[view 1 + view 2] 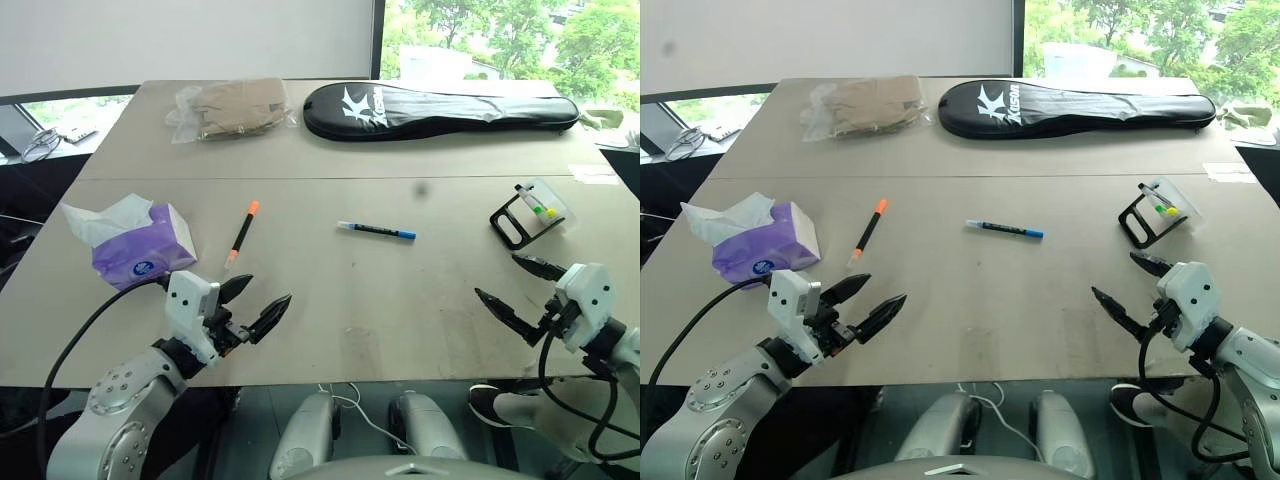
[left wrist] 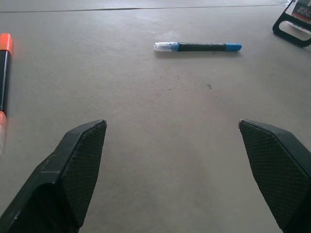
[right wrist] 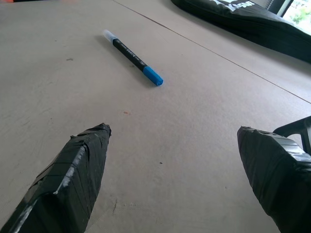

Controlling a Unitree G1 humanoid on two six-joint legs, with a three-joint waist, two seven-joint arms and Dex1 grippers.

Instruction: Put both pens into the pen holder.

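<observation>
Two pens lie flat on the beige table. The black pen with the orange cap [image 1: 242, 232] is left of centre, just beyond my left gripper [image 1: 262, 301], which is open and empty over the near edge. The dark pen with a blue tip and white end [image 1: 376, 231] rests mid-table, crosswise. At the right stands the pen holder [image 1: 530, 213], a clear box on a black angular frame with yellow and green bits inside. My right gripper [image 1: 511, 289] hovers open and empty just in front of it.
A purple tissue box [image 1: 140, 245] sits at the near left. Far across the table lie a long black racket bag [image 1: 440, 110] and a clear plastic bag with beige contents [image 1: 232, 108]. A seam [image 1: 320, 179] crosses the table [image 1: 400, 330].
</observation>
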